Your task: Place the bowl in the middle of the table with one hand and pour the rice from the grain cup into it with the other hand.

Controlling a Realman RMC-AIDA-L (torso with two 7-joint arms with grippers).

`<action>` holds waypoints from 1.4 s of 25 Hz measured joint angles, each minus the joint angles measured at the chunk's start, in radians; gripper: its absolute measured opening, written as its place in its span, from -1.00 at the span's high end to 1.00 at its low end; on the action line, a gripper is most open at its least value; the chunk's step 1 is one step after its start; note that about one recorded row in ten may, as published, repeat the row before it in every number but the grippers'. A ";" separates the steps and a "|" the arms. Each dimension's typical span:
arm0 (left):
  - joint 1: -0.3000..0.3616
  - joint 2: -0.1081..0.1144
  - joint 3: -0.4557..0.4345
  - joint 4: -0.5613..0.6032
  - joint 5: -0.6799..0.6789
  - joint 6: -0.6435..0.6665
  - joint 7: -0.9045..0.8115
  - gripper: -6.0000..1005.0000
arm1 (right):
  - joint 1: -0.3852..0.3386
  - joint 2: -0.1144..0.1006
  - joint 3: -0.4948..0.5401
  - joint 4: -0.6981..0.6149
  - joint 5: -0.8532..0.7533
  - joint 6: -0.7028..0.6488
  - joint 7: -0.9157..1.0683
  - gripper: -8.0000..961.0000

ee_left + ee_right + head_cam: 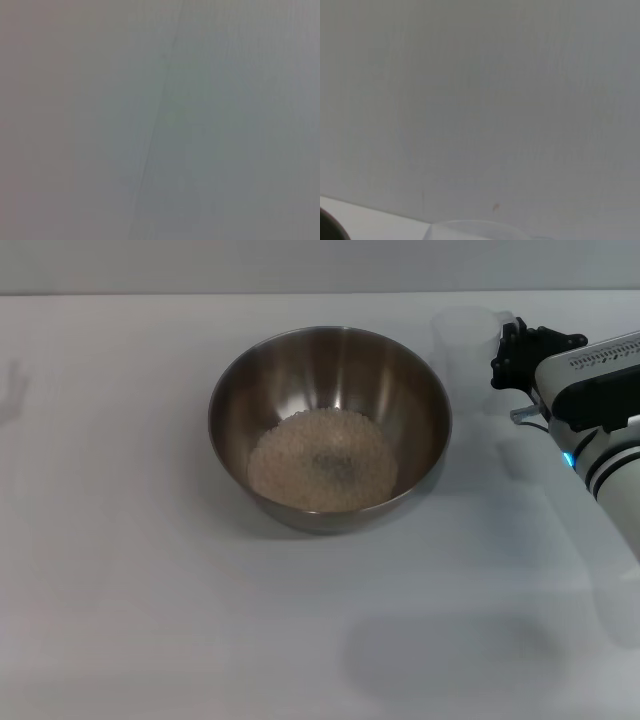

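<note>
The steel bowl (330,425) stands near the middle of the white table (120,570). A mound of pale rice (322,460) covers its bottom. To the bowl's right and farther back is the clear grain cup (465,338), upright and looking empty. My right gripper (508,348) holds it at its side, with black fingers closed on the cup's handle. In the right wrist view only the cup's rim (475,229) shows at the picture's edge. My left gripper is out of view; its wrist camera sees only a plain grey surface.
The right arm (600,410), white with black bands, reaches in from the right edge. A faint shadow lies at the table's far left (12,390). Bare tabletop surrounds the bowl on the left and in front.
</note>
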 joint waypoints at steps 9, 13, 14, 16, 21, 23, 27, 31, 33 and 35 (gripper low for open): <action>0.003 0.000 0.000 0.000 0.000 0.012 -0.002 -0.68 | -0.002 0.000 -0.032 -0.011 0.000 0.010 0.024 0.79; 0.003 0.000 0.000 0.000 0.000 0.014 -0.006 -0.68 | 0.001 -0.001 -0.046 -0.028 0.000 0.011 0.048 0.73; 0.003 0.000 0.000 0.000 0.000 0.014 -0.006 -0.68 | 0.001 -0.001 -0.046 -0.028 0.000 0.011 0.048 0.72; 0.003 -0.001 0.000 0.000 0.000 0.018 -0.007 -0.68 | -0.010 -0.001 -0.053 -0.028 0.000 0.008 0.049 0.70; 0.006 -0.003 0.005 0.000 0.000 0.025 -0.007 -0.68 | -0.056 -0.001 -0.085 -0.023 -0.008 -0.047 0.050 0.65; 0.010 -0.003 0.009 0.000 0.000 0.026 -0.008 -0.68 | -0.086 -0.002 -0.113 -0.020 -0.011 -0.110 0.050 0.58; 0.016 -0.004 0.011 0.000 0.000 0.028 -0.008 -0.68 | -0.144 -0.002 -0.172 -0.018 -0.011 -0.272 0.044 0.47; 0.020 -0.005 0.014 0.000 0.000 0.030 -0.005 -0.68 | -0.175 -0.005 -0.199 -0.044 -0.014 -0.591 0.091 0.44; 0.021 -0.005 0.020 0.001 0.000 0.033 -0.002 -0.68 | -0.130 -0.008 -0.187 -0.094 -0.009 -0.648 0.177 0.42; 0.022 -0.005 0.028 0.001 0.000 0.037 0.001 -0.68 | -0.103 -0.009 -0.176 -0.125 -0.007 -0.673 0.226 0.39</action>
